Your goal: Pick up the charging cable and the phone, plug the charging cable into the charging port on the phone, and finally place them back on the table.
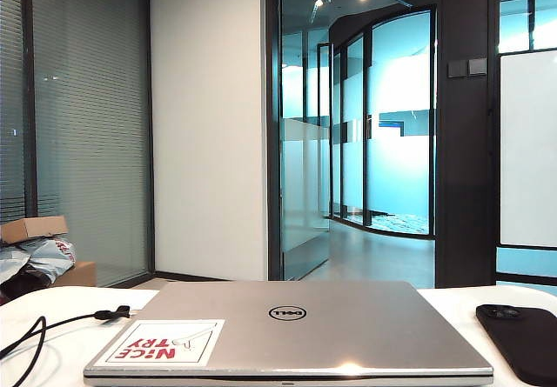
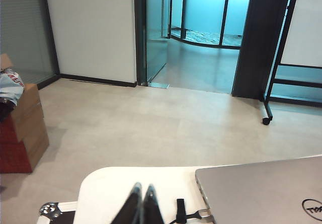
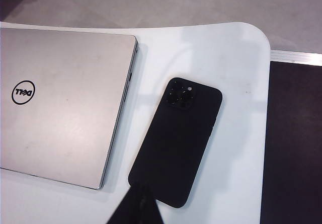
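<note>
the phone (image 3: pixel 175 141) is matte black, the charging cable (image 1: pixel 35 336) black, the counter (image 3: pixel 221 53) white, the laptop (image 1: pixel 296 326) silver with a red-white sticker (image 1: pixel 161 342).

in the exterior view the phone (image 1: pixel 522 339) runs off the right and lower edges, and the charging cable (image 1: pixel 35 335) leaves at the left edge, its plug tip unseen. neither gripper shows there. only the tips of the left gripper (image 2: pixel 142 191) and right gripper (image 3: pixel 136 204) enter the wrist views, pressed together. the right gripper's tips cover the phone's near edge (image 3: pixel 176 143).
</note>
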You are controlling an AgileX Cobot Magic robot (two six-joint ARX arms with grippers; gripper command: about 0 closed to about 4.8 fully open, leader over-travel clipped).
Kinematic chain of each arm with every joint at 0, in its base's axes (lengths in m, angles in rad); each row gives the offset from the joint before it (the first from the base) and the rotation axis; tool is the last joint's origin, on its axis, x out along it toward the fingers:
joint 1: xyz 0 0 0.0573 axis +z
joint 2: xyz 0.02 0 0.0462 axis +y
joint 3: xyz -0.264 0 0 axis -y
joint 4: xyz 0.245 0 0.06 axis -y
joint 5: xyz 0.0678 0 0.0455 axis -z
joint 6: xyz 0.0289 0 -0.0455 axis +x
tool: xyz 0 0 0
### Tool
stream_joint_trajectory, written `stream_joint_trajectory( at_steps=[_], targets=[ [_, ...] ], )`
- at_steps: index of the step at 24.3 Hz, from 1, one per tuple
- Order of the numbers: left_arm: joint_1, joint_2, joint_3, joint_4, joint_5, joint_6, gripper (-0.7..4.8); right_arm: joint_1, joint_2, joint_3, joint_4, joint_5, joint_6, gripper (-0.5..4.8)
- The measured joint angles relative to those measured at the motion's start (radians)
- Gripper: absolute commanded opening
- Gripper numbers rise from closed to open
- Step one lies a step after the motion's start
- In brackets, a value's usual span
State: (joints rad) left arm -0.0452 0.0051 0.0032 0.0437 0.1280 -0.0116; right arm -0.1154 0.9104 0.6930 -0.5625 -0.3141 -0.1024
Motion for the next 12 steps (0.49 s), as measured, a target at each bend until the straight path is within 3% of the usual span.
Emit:
stream_joint_trajectory(
  at_steps=[12],
  targets=[
    [-0.001, 0.000, 0.000, 0.000, 0.000, 0.038, -0.06, 0.000, 0.000, 0.000, 0.000, 0.000, 0.000, -0.01]
  ],
)
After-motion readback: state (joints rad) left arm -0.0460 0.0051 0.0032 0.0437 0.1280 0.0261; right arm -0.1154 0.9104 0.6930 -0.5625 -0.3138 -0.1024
